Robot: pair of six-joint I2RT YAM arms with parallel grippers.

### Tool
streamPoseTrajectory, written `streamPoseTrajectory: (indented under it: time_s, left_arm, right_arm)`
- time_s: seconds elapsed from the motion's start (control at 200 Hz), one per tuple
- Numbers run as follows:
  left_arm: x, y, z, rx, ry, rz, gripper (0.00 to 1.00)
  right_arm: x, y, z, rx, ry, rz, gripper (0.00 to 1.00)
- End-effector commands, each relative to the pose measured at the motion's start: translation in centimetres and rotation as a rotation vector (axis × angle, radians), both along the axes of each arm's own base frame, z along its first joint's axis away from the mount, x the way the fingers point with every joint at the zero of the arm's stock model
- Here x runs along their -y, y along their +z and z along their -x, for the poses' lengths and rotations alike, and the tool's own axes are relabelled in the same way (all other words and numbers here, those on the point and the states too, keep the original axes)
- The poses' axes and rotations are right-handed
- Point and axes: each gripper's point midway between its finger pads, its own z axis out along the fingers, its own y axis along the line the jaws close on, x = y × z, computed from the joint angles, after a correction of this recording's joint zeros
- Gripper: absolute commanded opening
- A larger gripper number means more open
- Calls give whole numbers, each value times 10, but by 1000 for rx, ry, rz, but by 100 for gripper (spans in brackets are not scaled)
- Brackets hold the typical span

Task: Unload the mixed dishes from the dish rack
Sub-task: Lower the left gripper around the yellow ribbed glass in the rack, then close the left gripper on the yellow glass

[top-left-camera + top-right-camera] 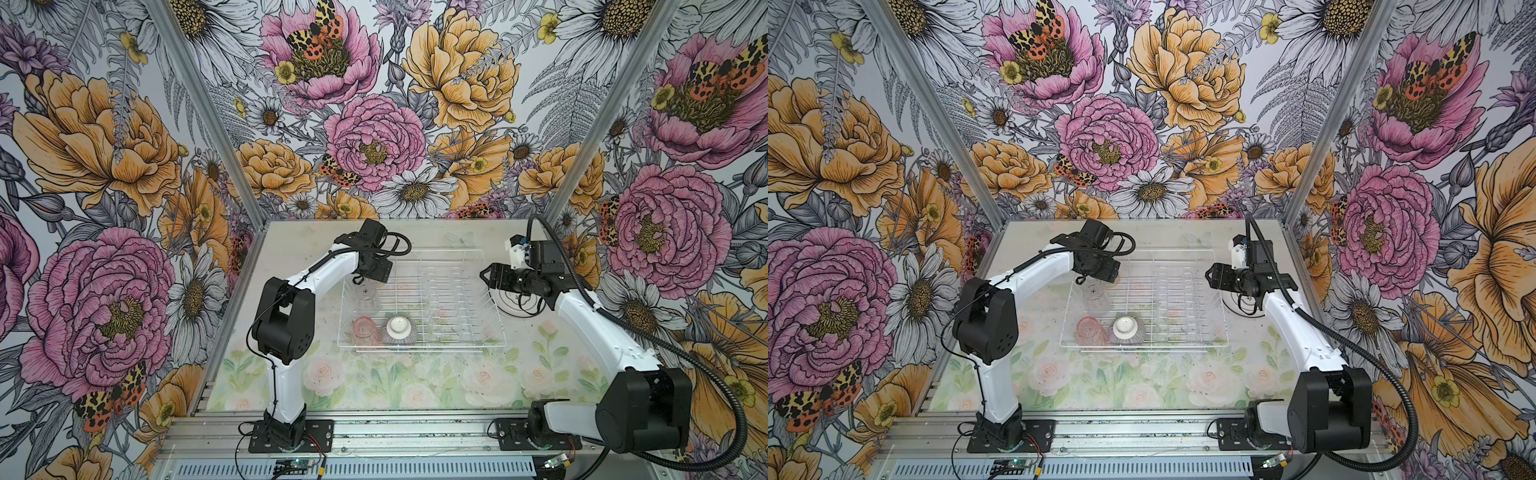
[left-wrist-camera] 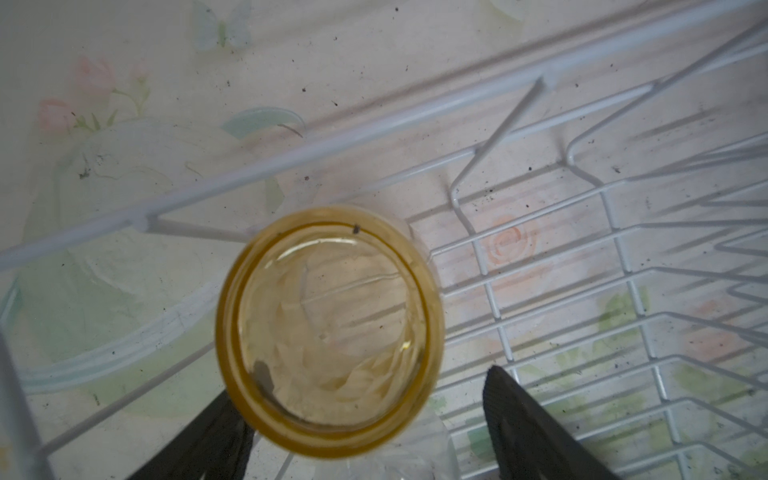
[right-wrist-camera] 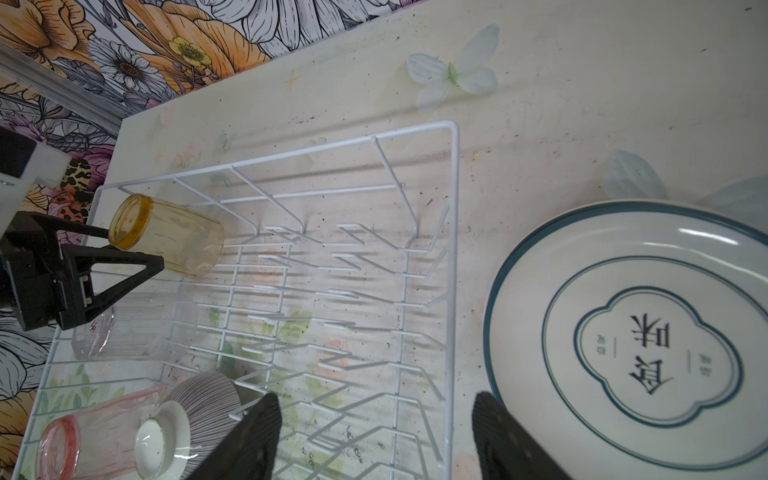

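Nearest is the flat table. It is smooth and pale, printed with soft roses and green leaves, and dotted with dark specks. On it stands the big white thin-wire dish rack. It is shaped like a box, with raised sides and rows of bent wire prongs.

In the rack's near left corner a see-through pink tumbler lies on its side, round like a tube. Just beside it sits the purple-grey finely striped bowl, turned so its smooth white round foot faces up. The two look like they touch.

A little farther back a see-through clear tumbler with faint ribs also lies on its side.

Behind that, at the rack's far left, the see-through amber tumbler lies tilted. Its thick round bottom points at the left gripper, whose black fingers have rough ridged faces. The jaws are apart, one on each side of that thick bottom. One finger stands clear of the tumbler. The other is half hidden behind it, so I cannot tell if it touches.

The right gripper hangs over the rack's right rim, jaws wide apart and holding nothing.

Just outside the rack, on the table, lies a shiny round white plate with dark blue-green rings and dark writing in a cloud-shaped frame. I cannot tell if more plates lie under it.

Farthest is the wall, covered with big drawn pink, orange and white flowers.
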Motion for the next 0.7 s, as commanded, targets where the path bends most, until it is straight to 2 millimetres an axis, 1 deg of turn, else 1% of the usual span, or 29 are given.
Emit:
streamPoseTrajectory:
  time_s: [0.0,0.095,0.175,0.22,0.345,0.505,0.696]
  left_arm:
    - [-4,7,-11,33,9,-24,86]
    - [-5,7,-13,36,11,-27,88]
    - [-4,3,-15,32,10,-32,93]
    - [-4,3,-16,33,12,-33,93]
    - [0,0,-17,28,4,-34,92]
    - [-1,-2,-21,36,10,-58,92]
    - [2,-4,-25,46,9,-69,91]
  right_arm:
    - [-2,-3,-5,9,3,5,75]
    - [-2,-6,-7,2,3,5,75]
    - [-2,-9,-8,-3,3,4,75]
    - [-2,-9,-9,-5,4,3,75]
    - [-3,-10,-9,-5,5,4,75]
    - [-2,-10,-10,-4,5,4,75]
    - [-2,-15,-12,-14,6,7,75]
